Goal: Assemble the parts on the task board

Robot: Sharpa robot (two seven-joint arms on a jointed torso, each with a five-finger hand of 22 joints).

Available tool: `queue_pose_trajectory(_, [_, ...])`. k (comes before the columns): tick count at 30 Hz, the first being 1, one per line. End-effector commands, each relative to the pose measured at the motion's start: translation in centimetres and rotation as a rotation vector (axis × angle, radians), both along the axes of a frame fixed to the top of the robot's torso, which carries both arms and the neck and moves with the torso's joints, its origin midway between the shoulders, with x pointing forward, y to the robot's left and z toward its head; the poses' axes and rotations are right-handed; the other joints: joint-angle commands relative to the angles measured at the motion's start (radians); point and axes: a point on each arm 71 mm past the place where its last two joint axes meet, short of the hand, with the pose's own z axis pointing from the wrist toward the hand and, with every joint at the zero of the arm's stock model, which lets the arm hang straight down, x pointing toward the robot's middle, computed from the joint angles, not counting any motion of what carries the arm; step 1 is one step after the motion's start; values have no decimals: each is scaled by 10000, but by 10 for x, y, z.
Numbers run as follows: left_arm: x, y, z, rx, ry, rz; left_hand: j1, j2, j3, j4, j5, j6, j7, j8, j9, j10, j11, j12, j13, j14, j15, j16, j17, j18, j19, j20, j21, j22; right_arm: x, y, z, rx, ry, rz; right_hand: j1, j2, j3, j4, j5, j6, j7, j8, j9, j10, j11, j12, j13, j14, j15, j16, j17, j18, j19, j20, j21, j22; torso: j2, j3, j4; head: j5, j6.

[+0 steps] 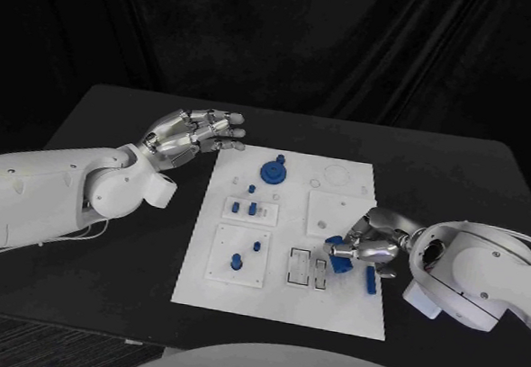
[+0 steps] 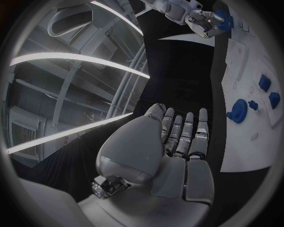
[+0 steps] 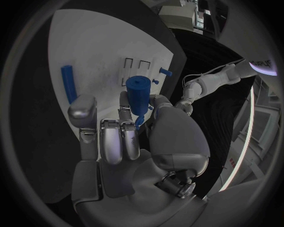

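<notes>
Two hands in frame over a black bench [image 1: 116,120] with the white task board [image 1: 329,309] lying flat in the middle. Right hand [image 1: 369,246] sits over the board's right edge, fingers [image 3: 112,142] curled around a blue cylinder part [image 3: 140,94] (upright in the grasp per the right wrist view, thumb on one side, other fingers on the opposite side), so it holds that piece. Blue bar part [image 1: 371,281] lies on the board's right edge, just beside that hand. Left hand [image 1: 194,134] hovers off the board's far left corner, above the bench, fingers straight and slightly spread, holding nothing; the left wrist view shows the palm [image 2: 154,156] bare. On the board: a round blue gear-like part [image 1: 273,171] near the far edge, small blue parts [image 1: 250,209] in a raised plate mid-left, two more small blue pegs [image 1: 241,260] on the near-left plate, and a pair of narrow rectangular slots [image 1: 308,269] near the board's middle, close to the right hand. Whether the cylinder touches the board cannot be told.
</notes>
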Motion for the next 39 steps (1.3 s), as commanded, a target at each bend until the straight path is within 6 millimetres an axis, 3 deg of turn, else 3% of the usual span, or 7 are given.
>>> queue_pose_trajectory(1, [-1,-2,0,-148,-8,-118,-78,-39,63,4,34,-10,31,39,-10,-20,38,24,-14,-68,-5,52,-9,-33,-1,-7,-43,9,1,1,-4,1086,1148,-1213,125,440,2373,-2287,-427,-195,2,87,158,1071,-71,26,2630,770,-54,16,1195,148,56,-1,-79,1059,-2,-6,2,50,0])
queue_pose_trajectory(3, [-1,-2,0,-149,-4,-122,-78,-39,63,4,34,-10,31,39,-10,-20,38,24,-14,-68,-5,52,-9,-33,-1,-7,-43,9,2,3,-7,1046,1285,-1230,-113,501,2320,-2181,-924,-295,2,114,242,1071,-64,26,2630,758,-47,-9,1132,158,38,7,-149,1041,-2,-6,5,75,0])
queue_pose_trajectory(9, [-1,-2,0,-138,-3,-107,-86,-43,77,1,42,-9,28,41,-11,-19,35,27,-13,-63,0,57,-9,-34,0,-7,-42,11,4,12,-15,781,1326,-982,-336,570,2290,-2076,-1416,-417,17,127,324,1071,-51,26,2630,749,-36,-24,1081,214,-59,22,-518,949,2,-4,0,82,0])
queue_pose_trajectory(12, [0,-2,0,-144,-6,-117,-86,-43,77,1,42,-9,28,41,-11,-19,35,27,-13,-63,0,57,-9,-34,0,-7,-42,11,5,17,-18,614,1275,-748,-592,614,2175,-1885,-2306,-499,39,99,341,1071,-26,26,2630,741,-13,-40,1030,217,-74,40,-581,930,4,-3,4,51,0])
queue_pose_trajectory(16, [0,-3,0,-155,-7,-138,-86,-43,77,1,42,-9,28,41,-11,-19,35,27,-13,-63,0,57,-9,-34,0,-7,-42,11,6,23,-22,434,1280,-471,-637,621,2134,-1831,-2670,-604,73,41,325,1071,-1,26,2630,729,3,-65,967,224,-80,53,-630,918,2,-2,-5,58,0])
queue_pose_trajectory(19, [0,-4,0,-156,-3,-150,-86,-43,77,1,42,-9,28,41,-11,-19,35,27,-13,-63,0,57,-9,-34,0,-7,-42,11,5,26,-26,257,1381,-207,-777,623,2018,-1689,-3251,-674,112,-3,310,1071,35,26,2630,713,34,-99,885,231,-96,81,-716,898,4,-2,0,62,0])
queue_pose_trajectory(39, [1,-2,0,-109,23,-124,-100,-54,110,-10,66,-14,26,41,-15,-23,31,28,-13,-61,6,65,-12,-38,1,-6,-43,16,-6,36,-30,45,1445,591,-905,577,1827,-1514,-3655,-819,194,-100,259,1071,110,26,2630,645,94,-262,550,288,-193,136,-1132,796,-1,-1,-3,111,0])
